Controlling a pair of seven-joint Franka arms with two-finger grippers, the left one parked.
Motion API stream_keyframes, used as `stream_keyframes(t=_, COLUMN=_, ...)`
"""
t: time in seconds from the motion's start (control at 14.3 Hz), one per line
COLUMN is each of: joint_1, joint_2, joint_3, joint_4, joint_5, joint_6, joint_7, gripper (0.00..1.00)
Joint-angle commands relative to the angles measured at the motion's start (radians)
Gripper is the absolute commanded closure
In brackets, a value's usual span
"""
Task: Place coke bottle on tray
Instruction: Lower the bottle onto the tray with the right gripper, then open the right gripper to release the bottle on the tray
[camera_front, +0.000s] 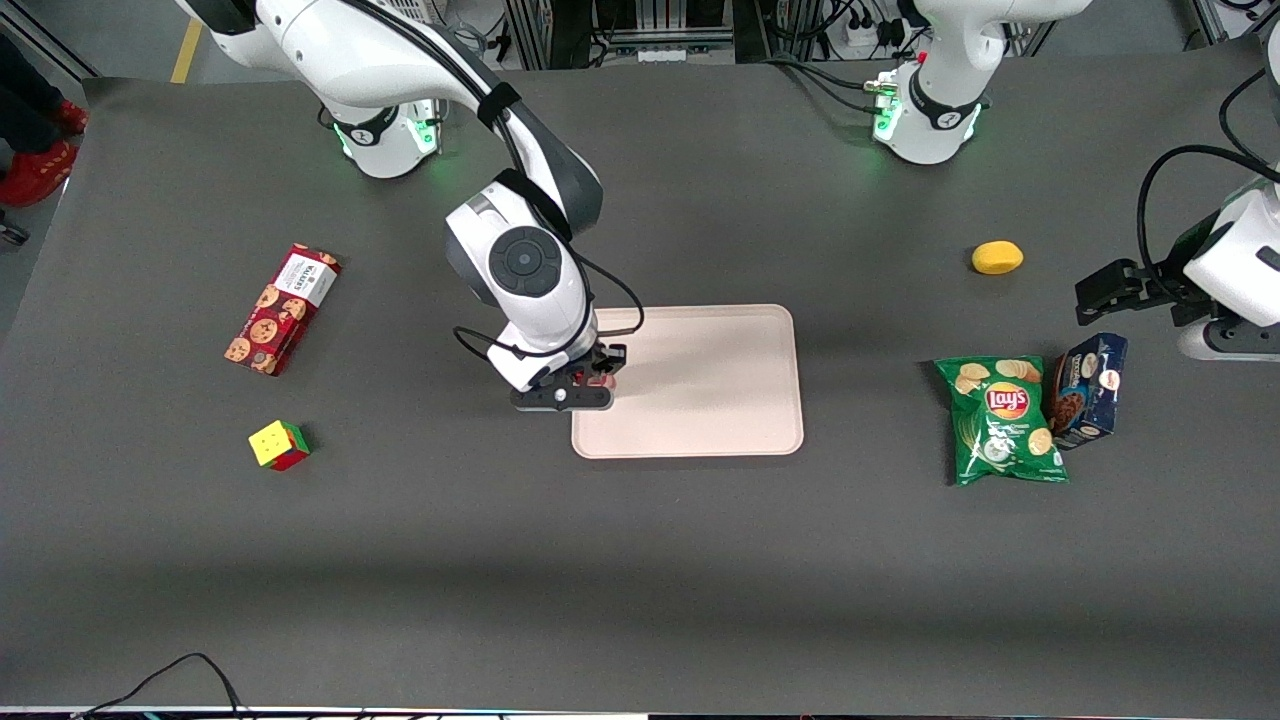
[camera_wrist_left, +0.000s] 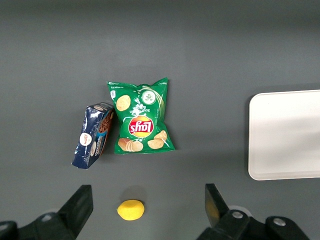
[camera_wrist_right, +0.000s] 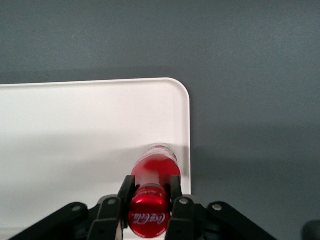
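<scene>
Right wrist view: the coke bottle (camera_wrist_right: 152, 172) stands upright, its clear base at the tray (camera_wrist_right: 75, 130) floor just inside the rim, near a rounded corner. The gripper (camera_wrist_right: 148, 200) pinches it below the red cap. Front view: gripper (camera_front: 597, 378) over the tray (camera_front: 700, 385) edge toward the working arm's end; cookie box (camera_front: 282, 309) and cube (camera_front: 279, 445) lie well apart.

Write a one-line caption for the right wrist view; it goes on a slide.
End effector grips the upright coke bottle over the tray, near its corner.
</scene>
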Motion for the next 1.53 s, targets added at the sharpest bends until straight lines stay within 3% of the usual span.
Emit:
stream_keyframes(t=0.0, joint_1=0.004, joint_2=0.013, joint_3=-0.001, joint_4=0.022, joint_5=-0.024, joint_6=0.005, joint_7=0.029, gripper=0.9)
stream_keyframes(t=0.14, joint_1=0.004, joint_2=0.016, joint_3=-0.001, joint_4=0.022, joint_5=-0.023, joint_6=0.005, joint_7=0.029, gripper=0.79)
stream_keyframes(t=0.21, joint_1=0.004, joint_2=0.016, joint_3=-0.001, joint_4=0.024, joint_5=-0.024, joint_6=0.005, joint_7=0.029, gripper=0.61)
stream_keyframes(t=0.28, joint_1=0.004, joint_2=0.016, joint_3=-0.001, joint_4=0.022, joint_5=-0.024, joint_6=0.005, joint_7=0.029, gripper=0.25)
stream_keyframes(t=0.35, joint_1=0.004, joint_2=0.016, joint_3=-0.001, joint_4=0.024, joint_5=-0.024, joint_6=0.005, joint_7=0.029, gripper=0.0)
stream_keyframes(t=0.91, joint_1=0.002, joint_2=0.01, joint_3=-0.001, joint_4=0.031, joint_5=-0.023, joint_6=0.005, joint_7=0.027, gripper=0.0)
stream_keyframes(t=1.12, joint_1=-0.004, joint_2=-0.072, joint_3=-0.001, joint_4=0.03, joint_5=-0.024, joint_6=-0.023, joint_7=0.007, gripper=0.0)
stream_keyframes(t=1.47, joint_1=-0.051, joint_2=-0.322, joint_3=-0.02, joint_4=0.031, joint_5=-0.024, joint_6=-0.289, joint_7=-0.183, gripper=0.0)
